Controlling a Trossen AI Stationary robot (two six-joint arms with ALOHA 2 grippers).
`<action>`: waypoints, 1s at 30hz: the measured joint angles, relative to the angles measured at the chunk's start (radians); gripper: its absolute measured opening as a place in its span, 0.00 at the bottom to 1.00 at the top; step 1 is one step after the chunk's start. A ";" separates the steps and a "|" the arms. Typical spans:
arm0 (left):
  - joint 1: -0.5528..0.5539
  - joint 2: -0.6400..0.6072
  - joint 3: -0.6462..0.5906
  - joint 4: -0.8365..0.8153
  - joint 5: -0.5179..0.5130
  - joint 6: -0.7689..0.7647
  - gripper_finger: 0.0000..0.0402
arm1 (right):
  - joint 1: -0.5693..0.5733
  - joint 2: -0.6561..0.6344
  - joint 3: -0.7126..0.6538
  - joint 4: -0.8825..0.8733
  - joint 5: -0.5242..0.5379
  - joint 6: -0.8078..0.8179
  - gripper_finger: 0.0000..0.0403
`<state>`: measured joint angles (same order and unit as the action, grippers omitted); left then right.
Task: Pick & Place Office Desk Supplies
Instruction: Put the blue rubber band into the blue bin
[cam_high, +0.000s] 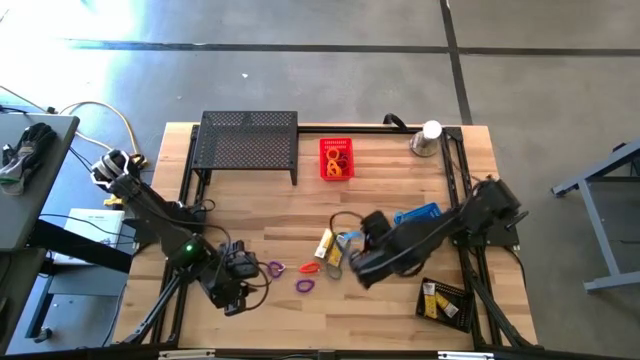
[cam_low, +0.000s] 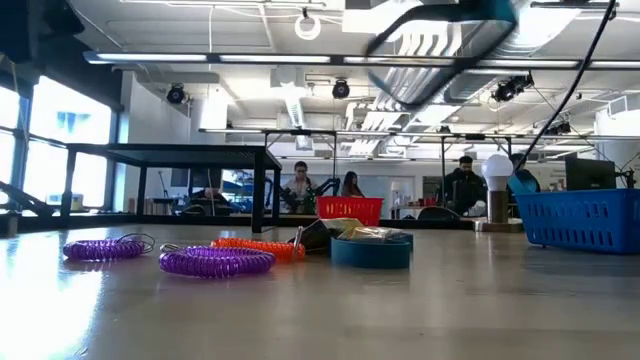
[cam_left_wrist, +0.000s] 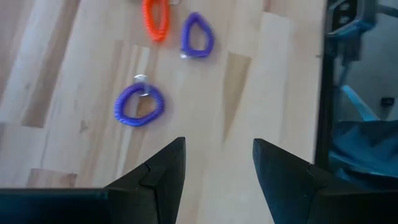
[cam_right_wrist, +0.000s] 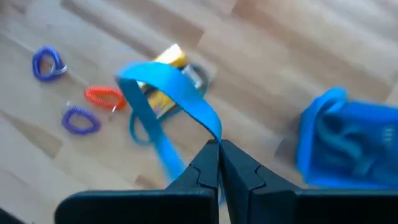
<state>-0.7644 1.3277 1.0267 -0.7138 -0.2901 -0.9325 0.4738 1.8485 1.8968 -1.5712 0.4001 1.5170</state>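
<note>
Blue ribbon (cam_right_wrist: 168, 84) is pinched in the right gripper (cam_right_wrist: 219, 155), whose fingers are clenched tight on it; the strap loops up and away from the tips, lifted off the wood, above a yellow-and-white box (cam_right_wrist: 163, 81) lying on the table (cam_high: 400, 180). From overhead, that gripper (cam_high: 362, 262) sits right of centre in the frame, with the box (cam_high: 324, 243) just to its left and a blue basket (cam_high: 418, 214) up and to its right.

Over at the lower left of the overhead frame, the left gripper (cam_high: 240, 268) hangs with its fingers parted and nothing between them. Ahead of it lie two purple coil loops (cam_left_wrist: 139, 104) (cam_left_wrist: 198, 36) and an orange coil loop (cam_left_wrist: 155, 18), all flat on the wood and apart from one another. Overhead they form a small cluster at lower centre: purple (cam_high: 273, 268), purple (cam_high: 305, 285), orange (cam_high: 309, 268).

A red basket (cam_high: 336, 158) holding loops stands at upper centre, beside a black mesh shelf (cam_high: 248, 140). A black tray (cam_high: 447, 300) with more yellow boxes sits at lower right.
</note>
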 joint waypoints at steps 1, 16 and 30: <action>0.009 0.000 0.000 -0.004 0.000 0.000 0.45 | -0.006 -0.027 -0.017 0.000 0.017 -0.020 0.00; 0.223 -0.025 0.000 -0.015 0.032 0.073 0.45 | -0.055 -0.375 -0.400 0.000 -0.036 -0.126 0.00; 0.401 -0.024 0.000 0.061 0.059 0.154 0.45 | -0.055 -0.628 -0.778 0.000 -0.098 -0.351 0.00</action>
<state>-0.3637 1.3033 1.0264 -0.6526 -0.2310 -0.7782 0.4183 1.2200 1.1183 -1.5715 0.3023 1.1664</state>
